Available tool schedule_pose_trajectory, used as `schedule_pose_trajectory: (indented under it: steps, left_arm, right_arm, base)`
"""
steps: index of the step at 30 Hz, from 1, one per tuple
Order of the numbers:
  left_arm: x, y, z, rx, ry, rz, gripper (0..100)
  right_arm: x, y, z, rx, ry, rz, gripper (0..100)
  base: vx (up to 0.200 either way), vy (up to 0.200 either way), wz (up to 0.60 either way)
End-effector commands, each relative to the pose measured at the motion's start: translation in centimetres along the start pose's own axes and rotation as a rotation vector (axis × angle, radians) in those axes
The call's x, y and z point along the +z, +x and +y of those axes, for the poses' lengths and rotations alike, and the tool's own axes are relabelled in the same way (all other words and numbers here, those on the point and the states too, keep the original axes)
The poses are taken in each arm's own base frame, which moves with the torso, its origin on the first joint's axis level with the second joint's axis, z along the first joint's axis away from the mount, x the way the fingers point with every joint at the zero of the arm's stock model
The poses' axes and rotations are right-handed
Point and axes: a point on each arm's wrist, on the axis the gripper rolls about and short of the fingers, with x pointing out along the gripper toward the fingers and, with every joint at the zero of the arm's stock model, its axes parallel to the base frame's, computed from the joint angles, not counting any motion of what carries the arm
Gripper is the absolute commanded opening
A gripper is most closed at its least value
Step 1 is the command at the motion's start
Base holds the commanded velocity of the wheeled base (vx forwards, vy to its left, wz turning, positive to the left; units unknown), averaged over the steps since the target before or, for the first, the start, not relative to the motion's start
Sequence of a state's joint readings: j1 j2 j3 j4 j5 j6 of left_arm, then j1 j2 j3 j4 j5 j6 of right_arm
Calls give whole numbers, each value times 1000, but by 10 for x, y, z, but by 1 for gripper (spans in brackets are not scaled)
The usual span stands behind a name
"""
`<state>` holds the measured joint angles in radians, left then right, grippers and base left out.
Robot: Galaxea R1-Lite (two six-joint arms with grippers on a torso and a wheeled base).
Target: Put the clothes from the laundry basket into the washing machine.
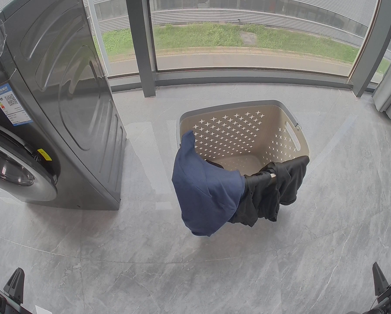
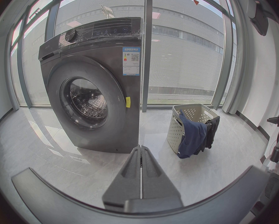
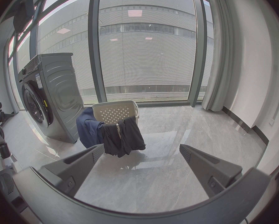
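You have the washing machine (image 1: 51,110) at ten o'clock and the beige laundry basket (image 1: 243,127) at twelve. A navy garment (image 1: 206,192) and a black garment (image 1: 269,192) hang over its near rim. Held low and level, well short of the basket, the left gripper (image 2: 141,159) has its fingers pressed together, and the right gripper (image 3: 141,150) has them spread wide.
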<state>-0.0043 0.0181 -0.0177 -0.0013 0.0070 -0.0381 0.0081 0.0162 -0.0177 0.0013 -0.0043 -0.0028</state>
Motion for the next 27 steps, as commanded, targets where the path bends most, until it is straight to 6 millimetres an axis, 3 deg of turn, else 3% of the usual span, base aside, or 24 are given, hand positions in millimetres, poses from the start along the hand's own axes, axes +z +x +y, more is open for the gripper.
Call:
schedule_pose_trajectory:
  steps: [1,11,23,27]
  left_arm:
    - [-5,0,0,0,0,1,0]
    - [-5,0,0,0,0,1,0]
    - [-5,0,0,0,-2,-1,0]
    - [-5,0,0,0,0,1,0]
  right_arm:
    - [-4,0,0,-1,0,3,100]
    - [-5,0,0,-1,0,5,100]
    - [-4,0,0,1,0,3,100]
    - [-4,0,0,-1,0,3,100]
  base:
    - [200,0,0]
    - [20,0,0]
    - [0,-200,0]
    - [0,0,0]
